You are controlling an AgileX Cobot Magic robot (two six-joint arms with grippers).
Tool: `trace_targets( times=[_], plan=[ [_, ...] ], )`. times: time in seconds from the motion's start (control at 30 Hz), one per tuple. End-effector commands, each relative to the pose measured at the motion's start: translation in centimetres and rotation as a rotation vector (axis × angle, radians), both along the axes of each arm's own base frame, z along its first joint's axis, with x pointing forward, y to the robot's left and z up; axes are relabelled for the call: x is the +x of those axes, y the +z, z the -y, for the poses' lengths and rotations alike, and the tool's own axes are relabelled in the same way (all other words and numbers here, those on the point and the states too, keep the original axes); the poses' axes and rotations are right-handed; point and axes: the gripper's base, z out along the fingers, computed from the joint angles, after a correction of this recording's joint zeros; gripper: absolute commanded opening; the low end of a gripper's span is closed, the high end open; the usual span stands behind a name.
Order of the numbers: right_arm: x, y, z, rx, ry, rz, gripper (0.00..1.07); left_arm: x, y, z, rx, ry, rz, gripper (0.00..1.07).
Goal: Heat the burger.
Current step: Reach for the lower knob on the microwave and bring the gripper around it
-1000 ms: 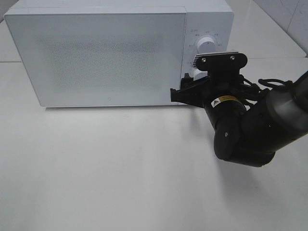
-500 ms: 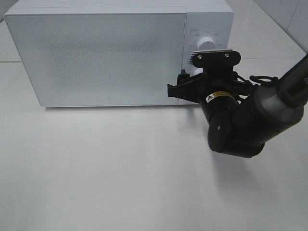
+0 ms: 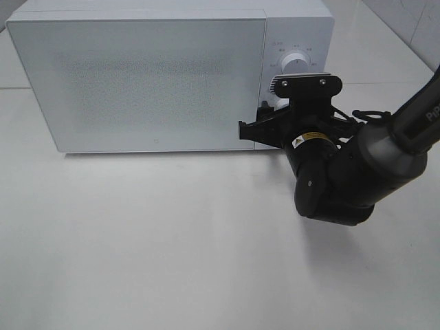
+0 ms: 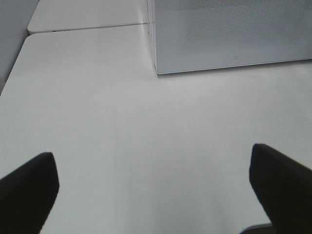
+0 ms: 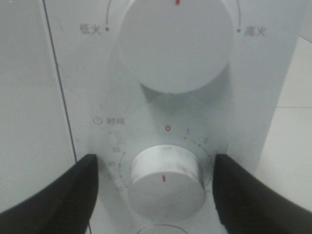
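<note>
Left gripper (image 4: 152,163), seen only in its own wrist camera: the jaws were spread wide and held nothing. Bare white table (image 4: 97,112) lay under it, with a lower corner of the microwave (image 4: 229,34) ahead. In the overhead view I had the microwave filling the upper left and centre of the frame. Its door (image 3: 148,75) was shut and frosted, so nothing inside showed. Where the burger was I could not tell; no view showed it. Right of the door was the control panel (image 3: 320,34), with the upper knob (image 3: 297,62) at upper right of centre. Just below that knob the right gripper (image 3: 265,129) sat close against the panel, and its dark arm (image 3: 371,158) ran off to the right edge. Its wrist camera showed the fingers (image 5: 58,200) standing one on each side of the lower knob (image 5: 165,181). They were partly open, with a gap on both sides, and gripped nothing. The knob's red mark lined up with the 0 on its dial.
</note>
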Motion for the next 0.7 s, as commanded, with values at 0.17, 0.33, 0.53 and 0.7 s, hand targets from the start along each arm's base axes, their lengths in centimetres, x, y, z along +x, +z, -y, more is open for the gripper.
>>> trace_targets(
  times=[0.17, 0.33, 0.53, 0.7],
  plan=[
    [0.28, 0.35, -0.03, 0.011, -0.003, 0.02, 0.22, -0.24, -0.05, 0.06, -0.011, 0.002, 0.016, 1.02],
    [0.3, 0.47, 0.0, 0.007, -0.006, 0.034, 0.02, -0.24, -0.05, 0.06, -0.011, 0.002, 0.016, 1.02],
    [0.33, 0.7, 0.03, 0.006, -0.008, 0.059, 0.01, -0.24, -0.05, 0.06, -0.011, 0.002, 0.016, 1.02],
    [0.34, 0.83, -0.11, 0.039, 0.003, 0.072, 0.01, -0.24, -0.05, 0.06, -0.011, 0.002, 0.016, 1.02]
  ],
)
